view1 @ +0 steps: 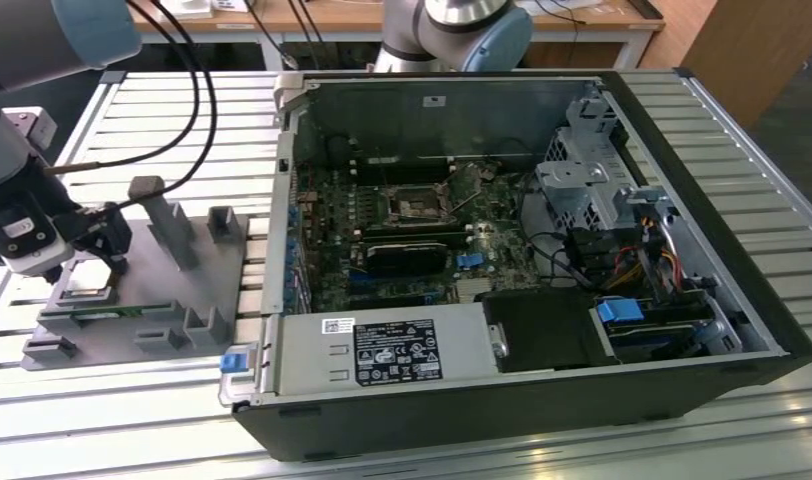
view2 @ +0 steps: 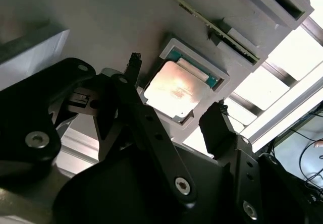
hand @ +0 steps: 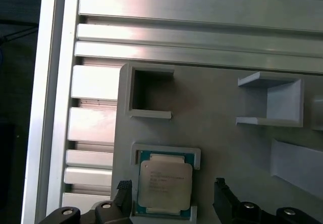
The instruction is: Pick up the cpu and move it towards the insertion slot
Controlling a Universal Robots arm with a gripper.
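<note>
In the exterior view, the pincer hangs low over the grey holder, near the surface's edge at the exterior view's left. The socket sits well apart, inside the computer case.

In the second wrist view, the chip lies in a shallow pocket at the holder's edge. The pincer is spread, one finger on each side, not touching it.

In the first wrist view, the chip looks light, thin, stiff and smooth, and likely easy to harm underneath. Its two side edges seem best to pinch.
</note>
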